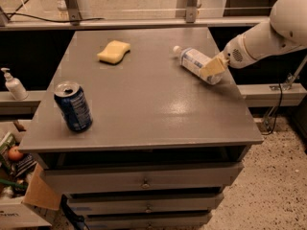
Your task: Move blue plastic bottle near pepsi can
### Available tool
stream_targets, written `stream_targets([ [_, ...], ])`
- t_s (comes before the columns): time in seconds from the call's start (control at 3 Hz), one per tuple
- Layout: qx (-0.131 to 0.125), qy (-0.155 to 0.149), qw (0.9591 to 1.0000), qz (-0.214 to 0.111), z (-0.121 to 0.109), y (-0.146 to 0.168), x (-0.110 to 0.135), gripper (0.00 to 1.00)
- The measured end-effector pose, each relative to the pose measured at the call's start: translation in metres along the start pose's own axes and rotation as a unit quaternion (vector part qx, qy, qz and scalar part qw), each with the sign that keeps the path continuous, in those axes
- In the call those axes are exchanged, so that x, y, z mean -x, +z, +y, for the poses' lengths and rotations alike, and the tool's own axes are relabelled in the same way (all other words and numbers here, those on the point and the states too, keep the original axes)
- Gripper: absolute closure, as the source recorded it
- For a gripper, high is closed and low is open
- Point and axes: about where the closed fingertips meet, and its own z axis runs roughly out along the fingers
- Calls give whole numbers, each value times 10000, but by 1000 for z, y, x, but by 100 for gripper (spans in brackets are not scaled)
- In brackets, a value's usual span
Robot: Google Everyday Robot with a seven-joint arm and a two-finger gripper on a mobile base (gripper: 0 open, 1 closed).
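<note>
The blue plastic bottle [194, 61] lies on its side at the back right of the grey table [144, 109], its white cap pointing back-left. My gripper [213, 67] is at the bottle's base end, right against it, reaching in from the right on the white arm [268, 32]. The base end of the bottle is partly hidden behind the gripper. The pepsi can [73, 106] stands upright near the front left corner, far from the bottle.
A yellow sponge [113, 51] lies at the back left of the table. A white pump dispenser [13, 84] stands on a ledge to the left. Drawers [144, 181] sit below the tabletop, and a box of clutter [14, 176] is on the floor at left.
</note>
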Motion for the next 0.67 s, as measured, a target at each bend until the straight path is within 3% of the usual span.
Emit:
stream_targets([
  [0.33, 121, -238, 9996, -117, 10, -9, 12, 100],
  [0.67, 381, -659, 9968, -239, 36, -24, 24, 100],
])
